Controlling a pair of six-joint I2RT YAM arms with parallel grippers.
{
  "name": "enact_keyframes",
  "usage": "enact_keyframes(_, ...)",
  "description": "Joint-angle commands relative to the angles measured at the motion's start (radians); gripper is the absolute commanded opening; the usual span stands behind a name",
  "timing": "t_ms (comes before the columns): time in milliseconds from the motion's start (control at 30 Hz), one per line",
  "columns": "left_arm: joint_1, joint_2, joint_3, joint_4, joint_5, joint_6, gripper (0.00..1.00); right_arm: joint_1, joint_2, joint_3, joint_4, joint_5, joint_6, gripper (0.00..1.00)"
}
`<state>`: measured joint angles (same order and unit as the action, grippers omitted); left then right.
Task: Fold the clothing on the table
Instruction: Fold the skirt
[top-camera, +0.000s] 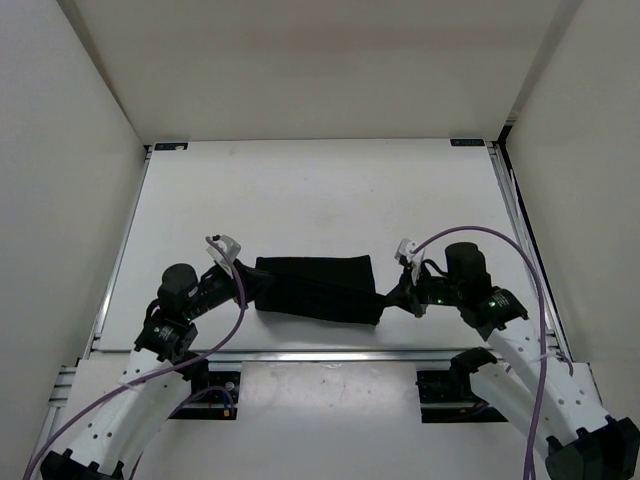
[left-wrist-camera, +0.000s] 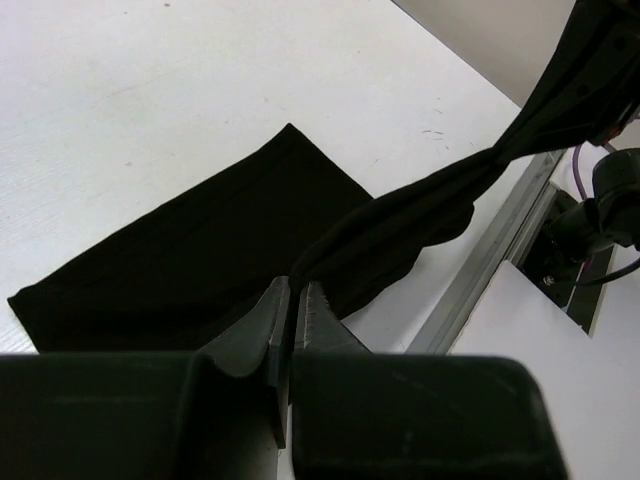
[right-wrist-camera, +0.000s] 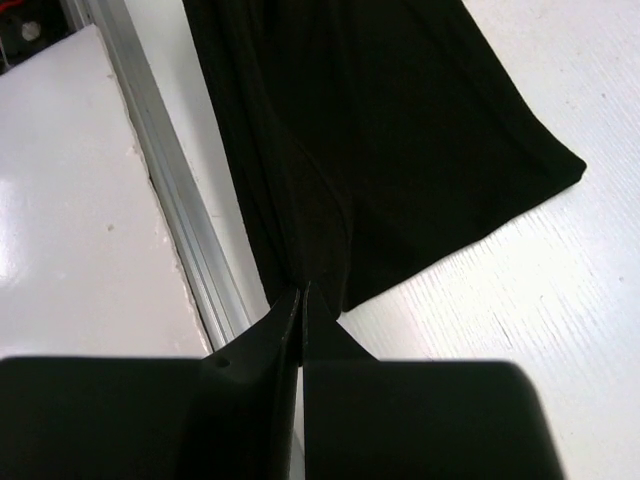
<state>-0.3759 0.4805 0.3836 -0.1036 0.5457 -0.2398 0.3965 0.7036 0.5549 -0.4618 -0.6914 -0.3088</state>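
The black clothing (top-camera: 315, 288) lies as a flat band near the front edge of the white table (top-camera: 300, 190), stretched between both arms. My left gripper (top-camera: 252, 283) is at its left end. In the left wrist view that gripper (left-wrist-camera: 297, 288) is shut on a gathered fold of the clothing (left-wrist-camera: 200, 260), and a taut strand runs off toward the other arm. My right gripper (top-camera: 392, 297) is at the right end, its jaws (right-wrist-camera: 302, 292) shut on a bunched edge of the clothing (right-wrist-camera: 400, 130).
A metal rail (left-wrist-camera: 490, 260) runs along the table's front edge right beside the garment; it shows in the right wrist view too, as the rail (right-wrist-camera: 170, 180). White walls (top-camera: 60, 200) close in the table on the left, right and back. Purple cables (top-camera: 480, 235) loop over both arms.
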Motion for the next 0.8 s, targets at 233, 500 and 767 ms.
enact_keyframes(233, 0.020, 0.044, 0.000, -0.013, -0.078, -0.065, 0.00, 0.125, 0.143, 0.036, 0.129, 0.214, 0.014, 0.00)
enact_keyframes(500, 0.043, 0.067, 0.004, -0.033, -0.150, -0.095, 0.00, 0.063, 0.238, 0.126, 0.140, 0.319, -0.009, 0.00)
enact_keyframes(767, 0.068, 0.090, 0.011, -0.091, -0.171, -0.122, 0.00, -0.024, 0.439, 0.249, 0.084, 0.240, 0.027, 0.00)
